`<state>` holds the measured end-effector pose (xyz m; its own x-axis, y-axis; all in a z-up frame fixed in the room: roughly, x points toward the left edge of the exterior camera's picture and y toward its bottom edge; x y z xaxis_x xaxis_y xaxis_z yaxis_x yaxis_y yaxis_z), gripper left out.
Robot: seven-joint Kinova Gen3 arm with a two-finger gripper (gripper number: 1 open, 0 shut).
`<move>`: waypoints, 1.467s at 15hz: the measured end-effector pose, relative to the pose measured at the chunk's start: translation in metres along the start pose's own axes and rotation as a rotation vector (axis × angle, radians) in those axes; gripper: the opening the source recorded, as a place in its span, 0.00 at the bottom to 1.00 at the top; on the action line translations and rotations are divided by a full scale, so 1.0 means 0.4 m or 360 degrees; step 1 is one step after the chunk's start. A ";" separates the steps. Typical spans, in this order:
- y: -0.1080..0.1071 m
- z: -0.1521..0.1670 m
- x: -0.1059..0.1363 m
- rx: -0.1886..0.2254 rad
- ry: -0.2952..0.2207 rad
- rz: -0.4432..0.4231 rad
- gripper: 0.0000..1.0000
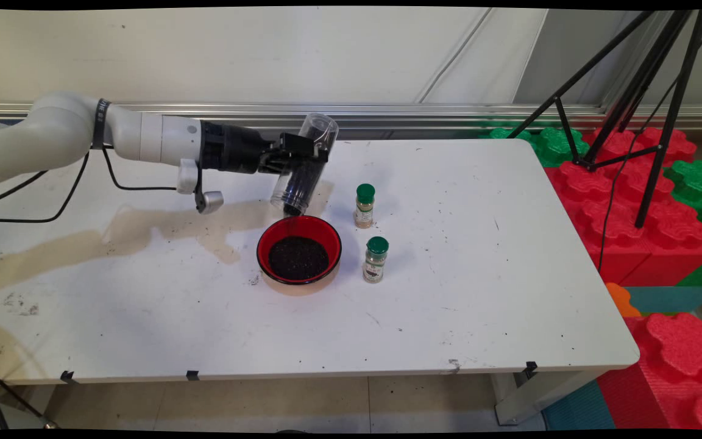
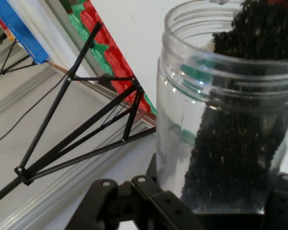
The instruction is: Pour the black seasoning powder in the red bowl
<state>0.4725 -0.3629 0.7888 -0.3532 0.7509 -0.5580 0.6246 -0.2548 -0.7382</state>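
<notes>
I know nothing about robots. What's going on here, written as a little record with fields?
Arm: white, reaching in from the left
Gripper: jaws shut on the clear jar
Clear jar: tipped mouth-down above the bowl's far rim, part full of dark grains
Red bowl: on the white table, dark grains inside
Near spice bottle: green cap, upright, right of the bowl
Far spice bottle: green cap, upright, behind the other
White table: stained, with scattered specks
Background: black tripod, red and green foam blocks

Horizontal arm, tool [image 1: 302,160] clamped shut
</notes>
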 end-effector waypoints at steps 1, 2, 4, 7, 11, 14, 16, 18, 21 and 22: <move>0.001 -0.001 0.002 0.0001 0.0000 0.0013 0.00; 0.002 -0.002 0.005 0.0001 0.0001 0.0024 0.00; 0.005 -0.004 0.008 0.0003 0.0002 0.0047 0.00; 0.007 -0.005 0.012 0.0004 0.0003 0.0069 0.00; 0.010 -0.006 0.015 0.0007 0.0003 0.0098 0.00; 0.013 -0.006 0.018 0.0006 0.0003 0.0125 0.00; 0.015 -0.007 0.020 0.0006 0.0001 0.0142 0.00; 0.016 -0.007 0.020 0.0007 -0.0002 0.0153 0.00; 0.017 -0.006 0.022 0.0009 -0.0008 0.0179 0.00; 0.017 -0.006 0.022 0.0010 -0.0010 0.0188 0.00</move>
<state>0.4754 -0.3565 0.7798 -0.2817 0.7116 -0.6437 0.6578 -0.3451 -0.6694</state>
